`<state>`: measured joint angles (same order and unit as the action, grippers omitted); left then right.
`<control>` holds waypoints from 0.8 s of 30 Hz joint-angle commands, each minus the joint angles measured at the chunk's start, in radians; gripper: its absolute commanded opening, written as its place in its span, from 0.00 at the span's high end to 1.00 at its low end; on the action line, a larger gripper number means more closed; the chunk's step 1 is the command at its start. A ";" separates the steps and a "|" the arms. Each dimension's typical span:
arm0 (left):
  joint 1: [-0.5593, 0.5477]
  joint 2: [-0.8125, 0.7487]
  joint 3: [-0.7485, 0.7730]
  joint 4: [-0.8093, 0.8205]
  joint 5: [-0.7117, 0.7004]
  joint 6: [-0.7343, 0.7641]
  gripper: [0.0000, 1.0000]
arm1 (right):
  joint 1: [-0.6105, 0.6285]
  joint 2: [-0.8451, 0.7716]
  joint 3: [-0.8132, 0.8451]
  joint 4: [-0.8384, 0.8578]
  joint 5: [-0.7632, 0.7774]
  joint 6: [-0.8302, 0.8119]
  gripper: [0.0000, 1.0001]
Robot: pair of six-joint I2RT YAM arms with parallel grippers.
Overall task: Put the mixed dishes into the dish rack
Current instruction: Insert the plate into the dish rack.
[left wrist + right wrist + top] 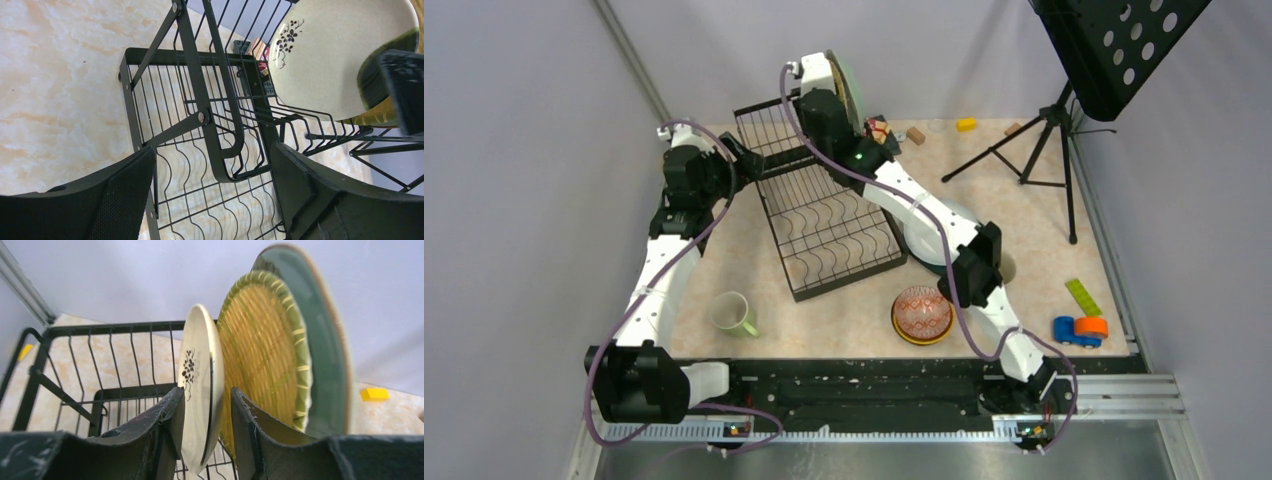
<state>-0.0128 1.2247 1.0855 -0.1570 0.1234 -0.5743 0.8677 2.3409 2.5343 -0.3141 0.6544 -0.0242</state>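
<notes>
**CLEARANCE AT THE DISH RACK (pixel 796 283)**

Upper section (pixel 764 125): flower plate (pixel 199 375), woven yellow plate (pixel 265 360) and dark teal plate (pixel 322 340) stand upright, close-packed, with slim gaps between. Right hand (pixel 207 405) straddles the flower plate, jaws parted. Lower tray (pixel 844 250): slots bare, reachable from above. Brace bars (pixel 192 65) cross before the left hand (pixel 212 152). Tripod (pixel 1031 155) legs far right.

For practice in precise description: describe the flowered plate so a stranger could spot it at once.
Three plates stand on edge in the black wire dish rack's raised end. The pale plate between the right gripper's fingers is it: a dark flower marks it, unlike the woven yellow plate and green plate behind.
</notes>
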 commanded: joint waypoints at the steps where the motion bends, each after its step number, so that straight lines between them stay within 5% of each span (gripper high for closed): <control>1: 0.005 -0.017 -0.001 0.045 0.003 0.005 0.11 | -0.003 -0.108 0.026 0.002 -0.043 0.017 0.60; 24: 0.005 -0.112 -0.002 0.013 -0.103 0.036 0.03 | -0.027 -0.312 -0.074 -0.033 -0.344 0.164 0.57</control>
<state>-0.0128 1.1645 1.0855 -0.1673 0.0586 -0.5568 0.8585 2.1609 2.4916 -0.3687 0.3782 0.1097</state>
